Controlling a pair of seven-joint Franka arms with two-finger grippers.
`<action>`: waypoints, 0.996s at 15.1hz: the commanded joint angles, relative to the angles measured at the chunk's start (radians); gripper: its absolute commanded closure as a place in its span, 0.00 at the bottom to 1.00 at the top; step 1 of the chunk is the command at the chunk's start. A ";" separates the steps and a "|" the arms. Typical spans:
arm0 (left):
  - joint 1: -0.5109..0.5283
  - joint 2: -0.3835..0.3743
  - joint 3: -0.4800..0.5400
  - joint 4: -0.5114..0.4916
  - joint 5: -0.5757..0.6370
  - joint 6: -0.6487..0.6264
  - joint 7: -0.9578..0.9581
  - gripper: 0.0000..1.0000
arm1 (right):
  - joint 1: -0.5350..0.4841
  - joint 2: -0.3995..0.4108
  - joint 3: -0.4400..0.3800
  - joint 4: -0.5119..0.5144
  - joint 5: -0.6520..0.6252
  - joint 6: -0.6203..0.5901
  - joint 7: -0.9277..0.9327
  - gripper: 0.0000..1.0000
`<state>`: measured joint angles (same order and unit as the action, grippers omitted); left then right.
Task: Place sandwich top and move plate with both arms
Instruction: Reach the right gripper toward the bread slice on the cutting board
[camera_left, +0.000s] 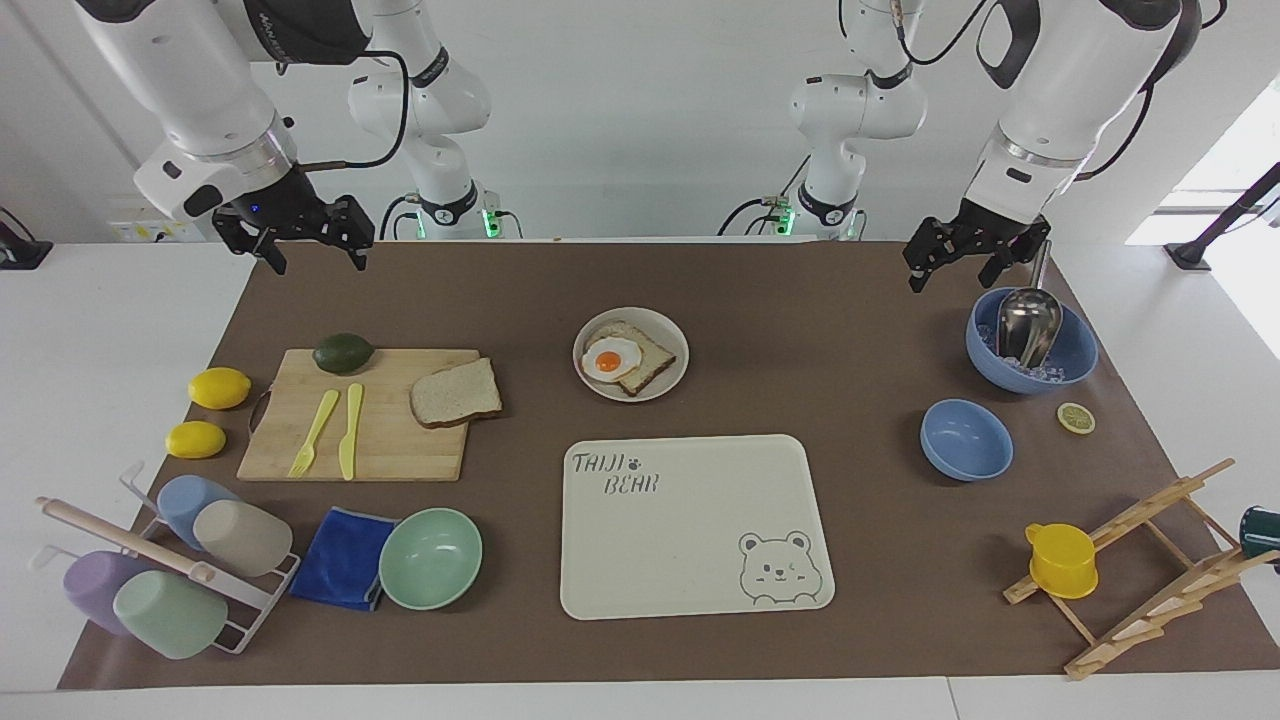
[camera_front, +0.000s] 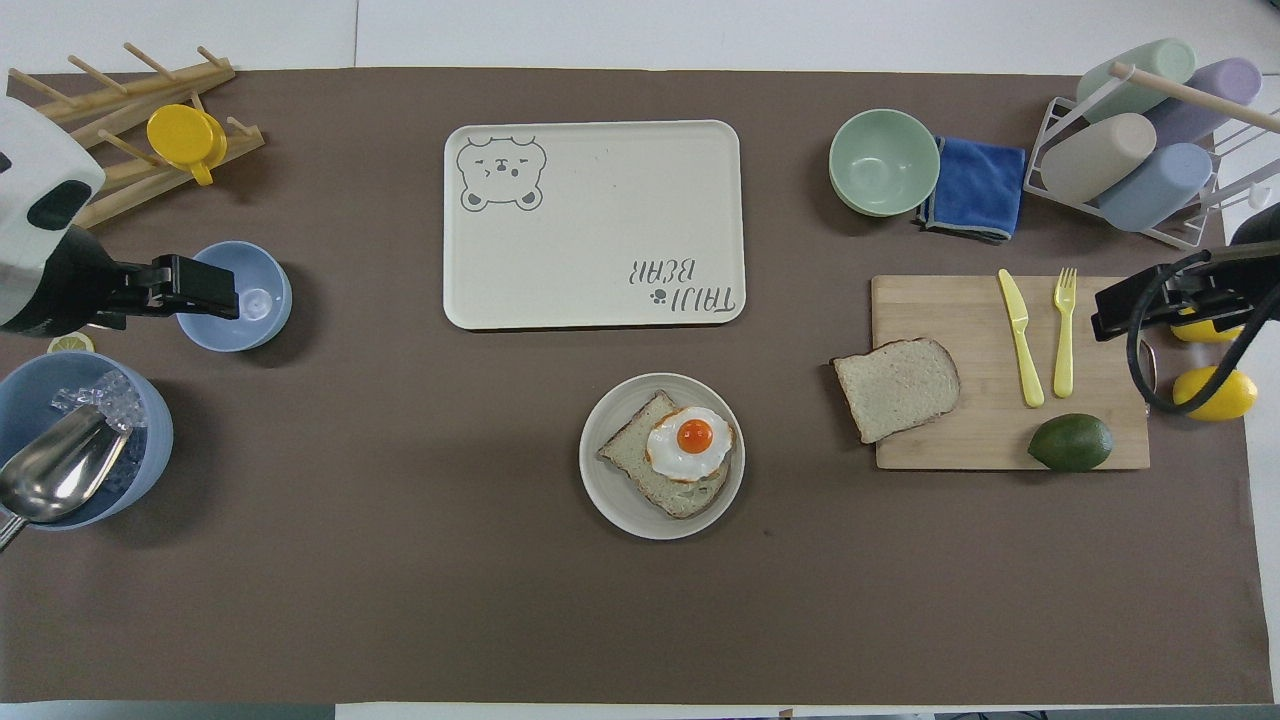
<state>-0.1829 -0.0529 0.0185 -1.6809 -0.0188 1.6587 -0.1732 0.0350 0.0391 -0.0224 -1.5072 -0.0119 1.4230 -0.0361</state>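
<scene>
The sandwich top (camera_left: 456, 393) is a lone slice of brown bread lying on the wooden cutting board (camera_left: 390, 450), at its end toward the table's middle; it also shows in the overhead view (camera_front: 897, 387). The small round plate (camera_left: 660, 384) sits mid-table, nearer the robots than the tray, and holds a toast slice with a fried egg (camera_left: 610, 360); the plate shows from above too (camera_front: 612, 500). My right gripper (camera_left: 315, 258) hangs open and empty in the air over the cutting board's outer end (camera_front: 1115, 310). My left gripper (camera_left: 950, 275) hangs open and empty over the blue bowls (camera_front: 215, 290).
The cream bear tray (camera_left: 690, 520) lies farther from the robots than the plate. The board also holds an avocado (camera_left: 343, 352), a yellow fork and a knife. Lemons, a cup rack, a blue cloth and a mint bowl (camera_left: 430, 557) stand nearby. Two blue bowls (camera_left: 1030, 340), a yellow cup and a wooden rack are at the left arm's end.
</scene>
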 joint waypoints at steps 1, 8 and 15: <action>0.020 -0.004 -0.011 0.004 0.013 -0.008 0.008 0.00 | 0.002 0.015 0.002 0.021 -0.010 0.013 0.015 0.00; 0.022 -0.004 -0.011 0.004 0.013 -0.007 0.006 0.00 | 0.009 -0.025 0.013 -0.065 0.000 0.111 0.022 0.00; 0.022 -0.005 -0.011 0.003 0.013 -0.008 0.006 0.00 | 0.192 -0.018 0.029 -0.200 -0.077 0.261 0.106 0.00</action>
<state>-0.1750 -0.0529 0.0178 -1.6809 -0.0188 1.6587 -0.1733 0.1578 0.0175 0.0052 -1.6475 -0.0270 1.6327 0.0008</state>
